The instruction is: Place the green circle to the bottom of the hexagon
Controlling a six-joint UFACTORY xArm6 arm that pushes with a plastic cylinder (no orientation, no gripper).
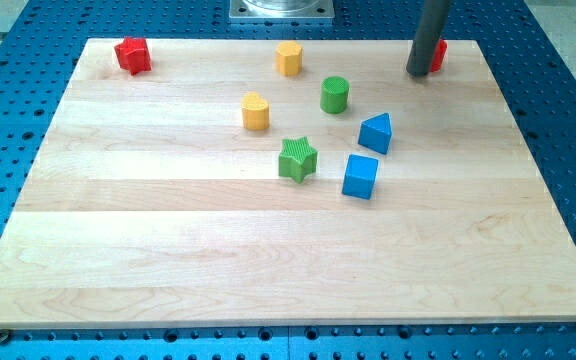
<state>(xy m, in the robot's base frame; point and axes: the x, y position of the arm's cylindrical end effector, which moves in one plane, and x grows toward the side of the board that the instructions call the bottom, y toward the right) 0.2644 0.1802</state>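
Seen from my remote station, my tip (pixel 421 72) is standing at the view's top right of the wooden board (pixel 168 240), touching or just beside a red block (pixel 438 55) that it is half hiding, so I cannot tell that block's shape; the arm is carrying no claw at all, only the bare rod, so nothing is being grasped. The green circle (pixel 334 94) is sitting well apart from my tip, to the view's left and slightly lower, and just right of and below the yellow hexagon (pixel 288 58); it is not yet lying directly under the hexagon, so I am judging the task as barely begun, with the whole push remaining. A yellow block (pixel 256 111) of rounded shape is occupying ground lower left of the hexagon; a green star (pixel 297 159), a blue triangle (pixel 376 132) and a blue cube (pixel 360 176) are clustering below the circle; a red star (pixel 132 55) is resting at the top left.
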